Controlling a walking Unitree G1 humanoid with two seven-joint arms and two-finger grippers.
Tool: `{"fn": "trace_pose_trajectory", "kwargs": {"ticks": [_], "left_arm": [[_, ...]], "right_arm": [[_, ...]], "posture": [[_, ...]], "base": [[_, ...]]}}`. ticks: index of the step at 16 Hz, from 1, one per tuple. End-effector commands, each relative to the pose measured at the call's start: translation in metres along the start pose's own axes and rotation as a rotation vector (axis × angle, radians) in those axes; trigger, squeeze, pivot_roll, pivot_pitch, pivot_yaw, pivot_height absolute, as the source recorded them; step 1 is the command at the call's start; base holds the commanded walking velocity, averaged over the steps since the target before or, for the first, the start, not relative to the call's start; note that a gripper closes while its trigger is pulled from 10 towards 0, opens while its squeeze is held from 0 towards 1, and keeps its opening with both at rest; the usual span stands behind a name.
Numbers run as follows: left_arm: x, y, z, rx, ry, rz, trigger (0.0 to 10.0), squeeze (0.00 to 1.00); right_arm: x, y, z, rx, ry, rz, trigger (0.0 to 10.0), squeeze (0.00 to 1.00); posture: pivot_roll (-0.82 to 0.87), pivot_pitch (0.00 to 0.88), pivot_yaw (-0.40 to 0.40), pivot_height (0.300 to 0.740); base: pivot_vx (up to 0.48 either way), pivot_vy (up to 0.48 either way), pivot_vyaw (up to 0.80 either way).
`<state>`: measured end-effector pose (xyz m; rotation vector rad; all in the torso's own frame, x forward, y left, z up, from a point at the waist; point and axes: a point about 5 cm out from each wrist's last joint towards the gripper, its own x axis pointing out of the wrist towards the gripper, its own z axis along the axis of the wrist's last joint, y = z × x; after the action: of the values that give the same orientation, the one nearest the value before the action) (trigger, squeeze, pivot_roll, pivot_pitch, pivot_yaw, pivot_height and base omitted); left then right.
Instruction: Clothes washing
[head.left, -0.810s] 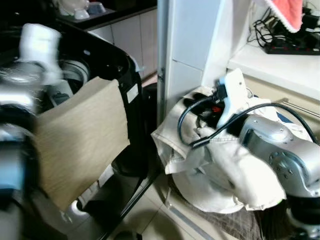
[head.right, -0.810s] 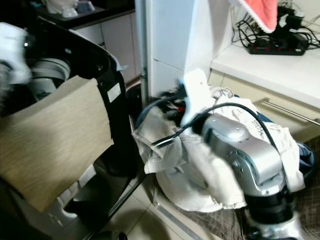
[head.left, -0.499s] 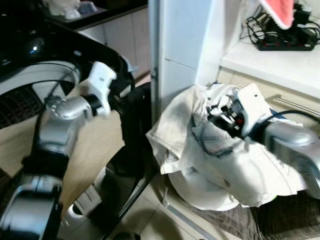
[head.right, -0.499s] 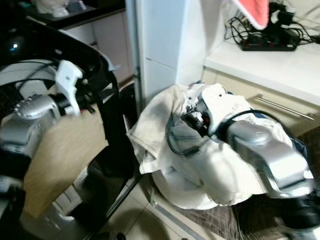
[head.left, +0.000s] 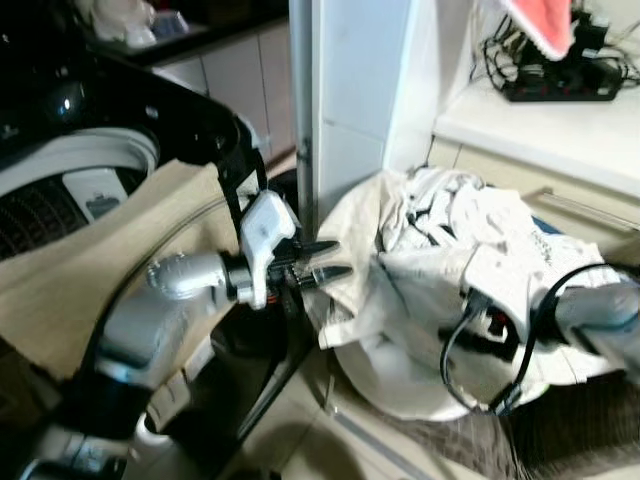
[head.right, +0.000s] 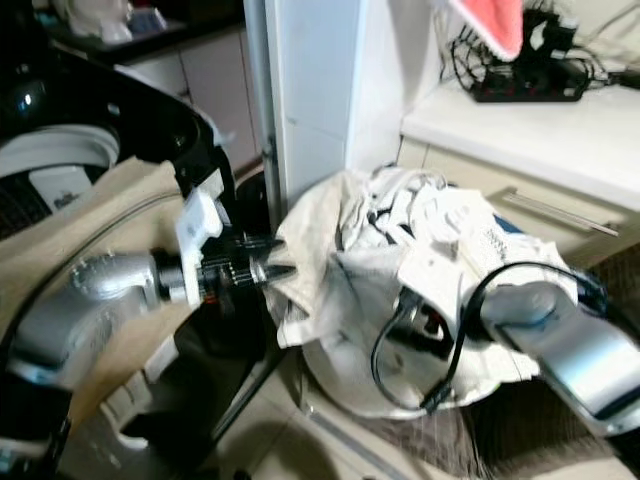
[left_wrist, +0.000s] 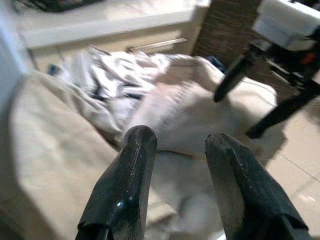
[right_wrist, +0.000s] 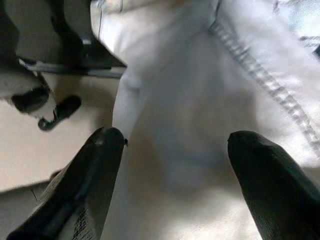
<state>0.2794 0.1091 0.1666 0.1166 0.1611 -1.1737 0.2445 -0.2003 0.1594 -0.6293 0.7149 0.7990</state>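
Clothes (head.left: 440, 250) sit piled beside the washing machine (head.left: 70, 170), so both open, empty hands, left hand (head.left: 318, 260) and right hand (right_wrist: 170, 150), reach in to grab some.

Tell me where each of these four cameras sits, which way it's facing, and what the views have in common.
Left eye view: on the head, looking down at the laundry pile beside the washing machine; both silver arms show.
Right eye view: its stereo twin, same scene.
Left wrist view: looks along the open left gripper toward the pile; the right gripper's fingers show beyond.
Right wrist view: looks along the open right gripper, close above pale cloth.
Shared: every view shows the laundry pile.
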Motion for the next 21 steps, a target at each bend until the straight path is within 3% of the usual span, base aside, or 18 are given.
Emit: {"fn": "trace_pose_trajectory", "kwargs": {"ticks": [1, 2, 6, 7, 8, 12, 16, 21], "left_arm": [[0.0, -0.004, 0.003, 0.01, 0.01, 0.002, 10.0, 0.0], [0.001, -0.007, 0.001, 0.009, 0.021, 0.009, 10.0, 0.0], [0.003, -0.014, -0.004, 0.006, 0.033, 0.017, 10.0, 0.0], [0.005, -0.018, -0.003, -0.002, 0.032, -0.004, 10.0, 0.0], [0.006, -0.019, -0.004, -0.005, 0.029, -0.004, 10.0, 0.0], [0.009, -0.025, -0.007, -0.018, 0.016, 0.036, 10.0, 0.0], [0.012, -0.012, -0.003, -0.012, -0.024, 0.151, 10.0, 0.0], [0.012, -0.017, -0.002, -0.022, -0.026, 0.128, 10.0, 0.0]], "right_arm": [[0.0, -0.003, -0.003, -0.032, 0.039, -0.019, 10.0, 0.9], [0.004, -0.006, -0.009, -0.073, 0.089, -0.048, 10.0, 0.0], [0.016, -0.014, -0.025, -0.111, 0.144, -0.1, 10.0, 0.0], [0.018, -0.018, -0.031, -0.11, 0.17, -0.11, 3.8, 0.0], [0.019, -0.018, -0.034, -0.127, 0.184, -0.099, 0.0, 0.0], [0.023, -0.021, -0.037, -0.163, 0.173, -0.12, 0.0, 0.0], [0.027, -0.025, -0.036, -0.172, 0.152, -0.12, 0.0, 0.0], [0.026, -0.029, -0.036, -0.152, 0.141, -0.124, 0.0, 0.0]], "posture": [[-0.08, 0.0, 0.038, 0.74], [-0.07, 0.0, 0.035, 0.74], [-0.07, 0.0, 0.028, 0.74], [-0.07, 0.0, 0.031, 0.74], [-0.08, 0.0, 0.033, 0.74], [-0.08, 0.0, 0.028, 0.74], [-0.08, 0.0, 0.019, 0.74], [-0.08, 0.0, 0.025, 0.74]], "base": [[0.0, 0.0, 0.0], [0.0, 0.0, 0.0], [0.0, 0.0, 0.0], [0.0, 0.0, 0.0], [0.0, 0.0, 0.0], [0.0, 0.0, 0.0], [0.0, 0.0, 0.0], [0.0, 0.0, 0.0]]}}
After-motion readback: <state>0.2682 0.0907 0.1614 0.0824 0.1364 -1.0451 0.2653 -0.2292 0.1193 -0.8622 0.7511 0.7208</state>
